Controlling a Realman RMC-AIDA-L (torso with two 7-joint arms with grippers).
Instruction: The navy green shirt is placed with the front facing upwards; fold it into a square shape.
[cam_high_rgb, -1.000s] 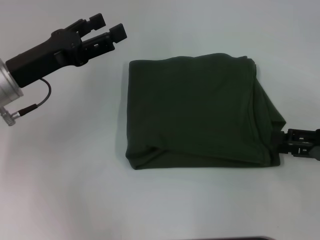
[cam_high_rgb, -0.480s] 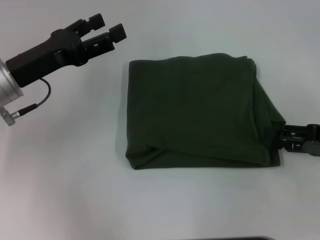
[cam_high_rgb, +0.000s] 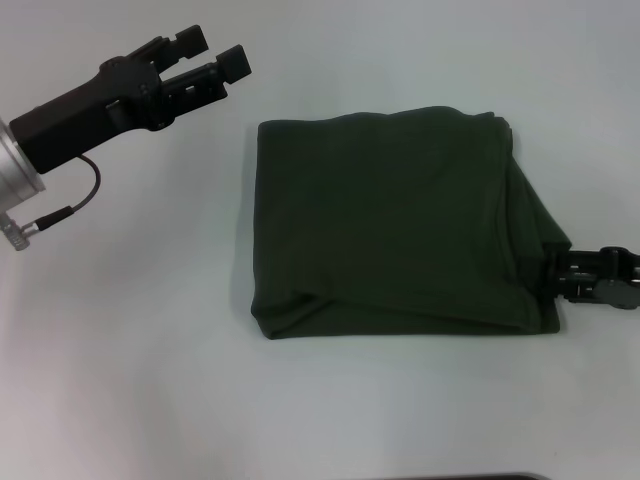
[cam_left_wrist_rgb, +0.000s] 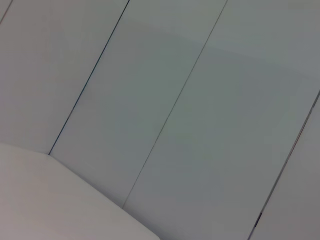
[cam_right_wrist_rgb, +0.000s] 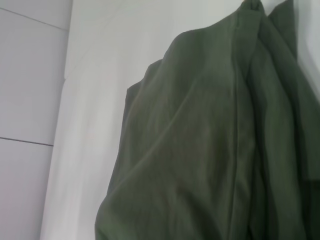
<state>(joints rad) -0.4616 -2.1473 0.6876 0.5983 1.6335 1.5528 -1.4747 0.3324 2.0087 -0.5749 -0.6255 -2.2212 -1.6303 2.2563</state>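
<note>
You see a plain white table (cam_high_rgb: 130, 380) filling the head view, with a dark strip (cam_high_rgb: 460, 477) along its near edge. The left wrist view gives you pale wall panels (cam_left_wrist_rgb: 200, 125) split by thin dark seams.

My left gripper (cam_high_rgb: 205, 62) is matte black with blocky fingers, behind it a silver wrist cuff (cam_high_rgb: 18, 172) and thin black cable (cam_high_rgb: 72, 201). Right gripper (cam_high_rgb: 568, 277) looks black too.

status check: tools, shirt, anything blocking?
Left tool open, raised off the shirt's far-left corner. Right tool at the near-right edge of the navy green shirt; grip unclear. Shirt folded roughly square, flat on the table. Nothing blocking.
</note>
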